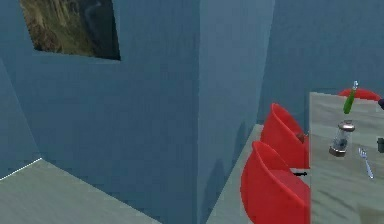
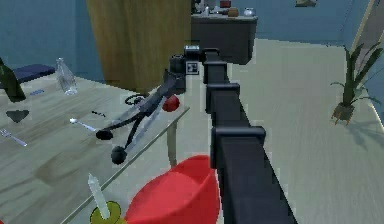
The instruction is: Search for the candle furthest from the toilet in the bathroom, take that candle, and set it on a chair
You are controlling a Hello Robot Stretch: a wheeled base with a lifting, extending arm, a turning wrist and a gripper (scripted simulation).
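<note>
Candle (image 2: 96, 192), a pale stick in a yellow-green holder, stands just past the near edge of the surface (image 2: 40, 170). It is just beside the red chair (image 2: 175, 195) but not on it. To my eye, setting it on a seat is not yet done, and I can't say whether this is the bathroom's candle. The pincer (image 2: 109, 144) shows against the surface farther up the arm side view, apart from the candle. Whether it is wide, narrow or holding anything I cannot tell.

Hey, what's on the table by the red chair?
On the table: a clear bottle, a dark bottle and cutlery. The gripper covers part of the tabletop.
</note>
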